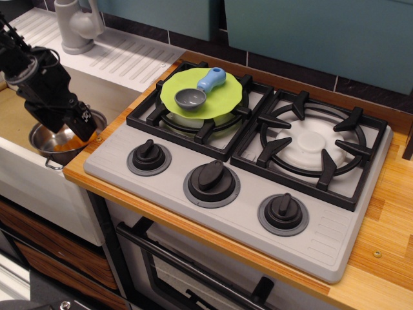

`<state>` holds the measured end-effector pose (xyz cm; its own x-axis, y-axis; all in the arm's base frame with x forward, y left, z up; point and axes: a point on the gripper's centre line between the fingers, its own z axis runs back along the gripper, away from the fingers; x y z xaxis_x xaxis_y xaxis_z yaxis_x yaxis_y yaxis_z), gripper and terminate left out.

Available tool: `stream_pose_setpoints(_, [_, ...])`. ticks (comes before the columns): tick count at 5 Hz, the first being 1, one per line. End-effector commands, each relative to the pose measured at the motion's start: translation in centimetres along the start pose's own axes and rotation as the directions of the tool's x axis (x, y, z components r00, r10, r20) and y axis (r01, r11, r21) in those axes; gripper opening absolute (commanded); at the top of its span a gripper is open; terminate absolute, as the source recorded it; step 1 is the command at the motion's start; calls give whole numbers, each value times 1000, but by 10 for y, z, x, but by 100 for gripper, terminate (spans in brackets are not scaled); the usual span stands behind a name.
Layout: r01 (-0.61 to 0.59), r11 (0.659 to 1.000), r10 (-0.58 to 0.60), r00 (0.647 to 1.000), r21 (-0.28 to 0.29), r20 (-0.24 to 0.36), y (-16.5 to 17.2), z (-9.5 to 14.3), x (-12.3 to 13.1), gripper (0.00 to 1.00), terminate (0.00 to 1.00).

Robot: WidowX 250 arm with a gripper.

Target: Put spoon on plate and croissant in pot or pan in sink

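Note:
The spoon [197, 92], with a grey bowl and a light-blue handle, lies on the lime-green plate [226, 98], which rests on the left rear burner grate. The steel pot [40, 137] stands in the sink [16, 113] by its right wall. My black gripper [75, 132] reaches down into the pot. A strip of the orange croissant [66, 146] shows just under the fingers, low inside the pot. The gripper body hides most of it, and the fingers appear to be closed on it.
The grey stove top [322, 245] has two black grates and three black knobs [211, 177] along its front. A grey faucet [74, 26] and a ribbed white drainboard [132, 57] stand behind the sink. A wooden counter edge [80, 171] separates sink and stove.

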<state>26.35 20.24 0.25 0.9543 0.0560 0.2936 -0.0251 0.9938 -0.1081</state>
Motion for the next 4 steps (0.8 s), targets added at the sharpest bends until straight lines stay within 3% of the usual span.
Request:
stream_pose_setpoints(1, [6, 995, -10, 999, 99, 33, -16, 47, 15, 100, 0])
stream_pose_setpoints(4, [-11, 984, 19, 999, 180, -41, -43, 100, 25, 100, 0])
